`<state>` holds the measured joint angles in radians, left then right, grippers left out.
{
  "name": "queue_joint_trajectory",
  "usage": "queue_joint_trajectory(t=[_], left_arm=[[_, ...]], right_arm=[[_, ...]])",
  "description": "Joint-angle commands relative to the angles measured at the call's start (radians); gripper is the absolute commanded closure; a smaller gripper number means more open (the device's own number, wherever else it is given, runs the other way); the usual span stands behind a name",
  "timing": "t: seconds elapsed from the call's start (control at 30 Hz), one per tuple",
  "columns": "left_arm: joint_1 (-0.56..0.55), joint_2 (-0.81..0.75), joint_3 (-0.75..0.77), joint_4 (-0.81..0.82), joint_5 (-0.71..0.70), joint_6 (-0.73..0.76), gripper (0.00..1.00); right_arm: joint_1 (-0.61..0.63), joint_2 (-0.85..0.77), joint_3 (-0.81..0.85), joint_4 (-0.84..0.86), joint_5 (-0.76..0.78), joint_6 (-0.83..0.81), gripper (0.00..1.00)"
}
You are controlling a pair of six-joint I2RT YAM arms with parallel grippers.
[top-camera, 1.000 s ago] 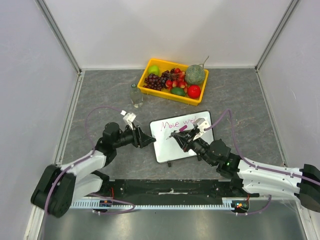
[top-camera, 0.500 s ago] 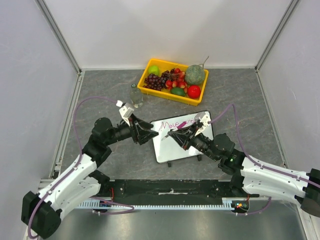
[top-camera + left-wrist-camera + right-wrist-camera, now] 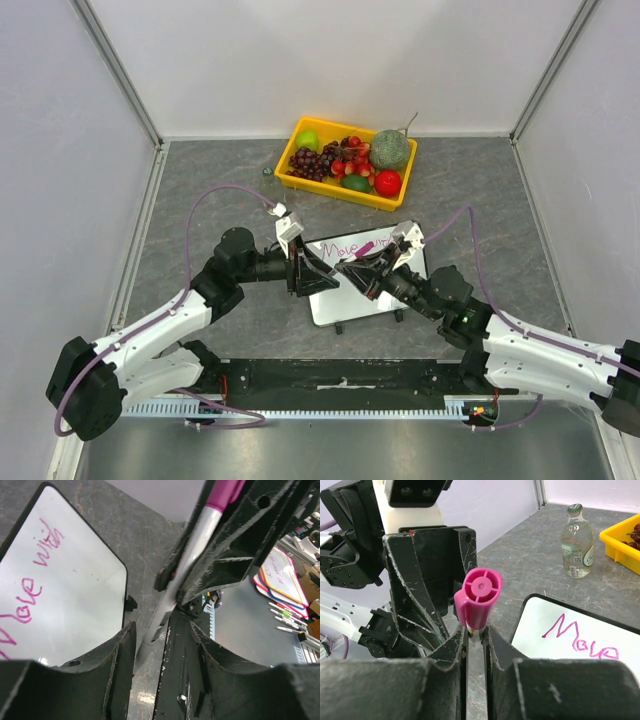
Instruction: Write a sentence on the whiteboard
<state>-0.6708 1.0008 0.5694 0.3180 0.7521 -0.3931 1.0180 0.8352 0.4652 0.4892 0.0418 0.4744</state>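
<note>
Toward the table's (image 3: 200,200) near edge lies the whiteboard (image 3: 350,300), its sentence (image 3: 45,545) beginning "Move with". Above it the right gripper (image 3: 476,635) is clamped on a magenta-capped marker (image 3: 481,592), and the left gripper's (image 3: 310,270) jaws stand apart either side of its barrel.

A yellow tray (image 3: 318,187) on the grey table (image 3: 480,190) holds dark grapes (image 3: 305,160), a green melon (image 3: 390,148) and a red fruit (image 3: 388,182) (kind unclear). A glass bottle (image 3: 577,542) stands upright nearby.

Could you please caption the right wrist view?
Right pincer grips a pink-capped marker, facing the left pincer, whiteboard alongside.
</note>
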Motion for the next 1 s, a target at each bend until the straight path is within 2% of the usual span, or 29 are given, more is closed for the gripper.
queue_joint_trajectory(t=[0.0,0.13,0.17,0.27,0.33,0.4,0.53,0.57,0.73,0.87,0.97], left_arm=[[-0.026,-0.005,0.015,0.096,0.043,0.002,0.58],[-0.035,0.012,0.020,0.098,0.041,0.002,0.94],[-0.035,0.015,0.020,0.099,0.041,0.003,0.98],[-0.038,0.015,0.023,0.115,0.021,-0.007,0.98],[-0.035,0.001,0.029,0.113,0.003,-0.015,0.98],[-0.036,-0.017,0.032,0.093,-0.010,-0.009,0.98],[-0.035,-0.053,0.056,-0.014,-0.022,0.019,0.98],[-0.035,-0.063,0.063,-0.035,-0.022,0.026,0.98],[-0.036,-0.108,0.105,-0.155,0.006,0.066,0.98],[-0.035,-0.125,0.148,-0.220,0.081,0.085,0.98],[-0.035,-0.136,0.164,-0.226,0.128,0.085,0.98]], right_arm=[[-0.006,-0.010,0.030,0.031,0.004,0.035,1.00],[-0.007,-0.019,0.032,0.031,-0.002,0.046,1.00],[-0.007,-0.025,0.030,0.028,0.003,0.047,1.00],[-0.010,-0.042,0.035,-0.010,0.015,0.037,0.94],[-0.019,-0.059,0.050,-0.055,0.010,0.018,0.86],[-0.030,-0.076,0.072,-0.112,-0.006,0.000,0.70],[-0.070,-0.110,0.131,-0.240,-0.065,-0.048,0.06],[-0.087,-0.116,0.147,-0.273,-0.092,-0.056,0.02],[-0.200,-0.111,0.194,-0.313,-0.362,-0.034,0.02],[-0.240,-0.068,0.217,-0.288,-0.554,-0.008,0.02],[-0.251,-0.035,0.208,-0.184,-0.698,0.056,0.12]])
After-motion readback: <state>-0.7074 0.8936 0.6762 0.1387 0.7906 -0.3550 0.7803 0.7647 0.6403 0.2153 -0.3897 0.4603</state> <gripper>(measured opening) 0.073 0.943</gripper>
